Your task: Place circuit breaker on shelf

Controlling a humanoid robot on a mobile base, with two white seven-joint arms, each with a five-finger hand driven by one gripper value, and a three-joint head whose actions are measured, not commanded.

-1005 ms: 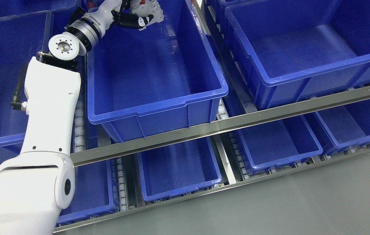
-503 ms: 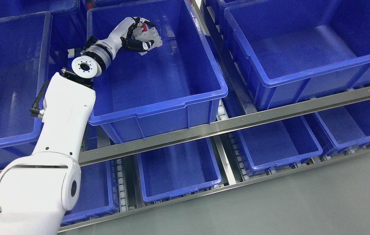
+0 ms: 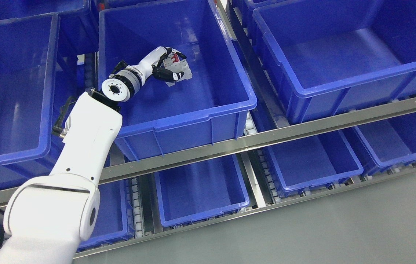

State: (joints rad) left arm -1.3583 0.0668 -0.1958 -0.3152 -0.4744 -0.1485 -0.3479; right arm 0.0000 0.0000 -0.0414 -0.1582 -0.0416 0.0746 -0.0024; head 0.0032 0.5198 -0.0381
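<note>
Head view of a flow-rack shelf [image 3: 230,145] carrying rows of blue bins. The left hand [image 3: 169,68], reaching in from the lower left, has its dark fingers [image 3: 165,75] curled around the circuit breaker [image 3: 180,68], a pale grey unit with a red part on top. Over the last second the hand has travelled from the far rim of the middle bin [image 3: 178,110] towards the camera and lower, so that the breaker now sits inside the bin's walls, near its floor; whether it touches the floor cannot be told. This suggests the carry is nearly over and that lowering and release remain. The right hand is not in view. No brand, label or writing can be read on the breaker, bins or arm.
</note>
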